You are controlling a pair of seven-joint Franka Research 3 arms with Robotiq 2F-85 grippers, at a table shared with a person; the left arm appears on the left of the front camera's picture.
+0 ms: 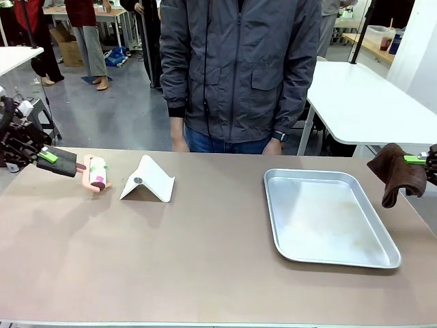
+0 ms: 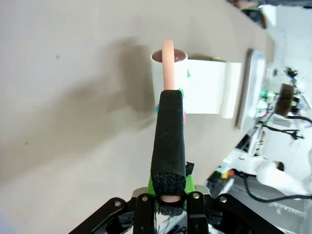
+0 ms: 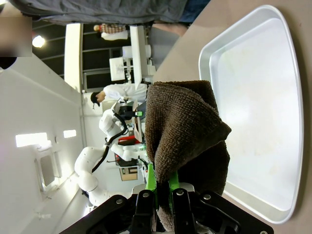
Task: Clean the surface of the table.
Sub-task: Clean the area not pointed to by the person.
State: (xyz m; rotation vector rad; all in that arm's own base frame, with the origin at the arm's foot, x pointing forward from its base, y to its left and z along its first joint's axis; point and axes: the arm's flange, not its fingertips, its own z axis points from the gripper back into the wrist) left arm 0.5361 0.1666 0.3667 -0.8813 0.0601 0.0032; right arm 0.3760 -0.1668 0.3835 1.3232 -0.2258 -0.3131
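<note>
Bench [image 1: 191, 260] with a smooth matte taupe-brown top and a thin pale edge spans the front view, between the two arms and the person [image 1: 239, 68] in a dark grey zipped jacket who stands at its far side. On the bench's right half lies a shallow rectangular silver metal tray [image 1: 328, 225], its floor faintly smeared. Left of the middle stands a white folded tent-shaped stand [image 1: 150, 179]. Just beside it, nearer the left edge, a white mug [image 1: 97, 172] with a pink handle and dark maroon inside is held above the bench. The left gripper [image 1: 49, 157], at the left edge, is closed on the mug's handle. The pink handle runs from the fingers' far end to the mug's rim. The right gripper [image 1: 414, 159], at the right edge, is clamped on a dark brown terry cloth [image 1: 399, 174], which hangs in folds beside the tray's right rim. Whether its lowest fold touches the bench I cannot tell.
</note>
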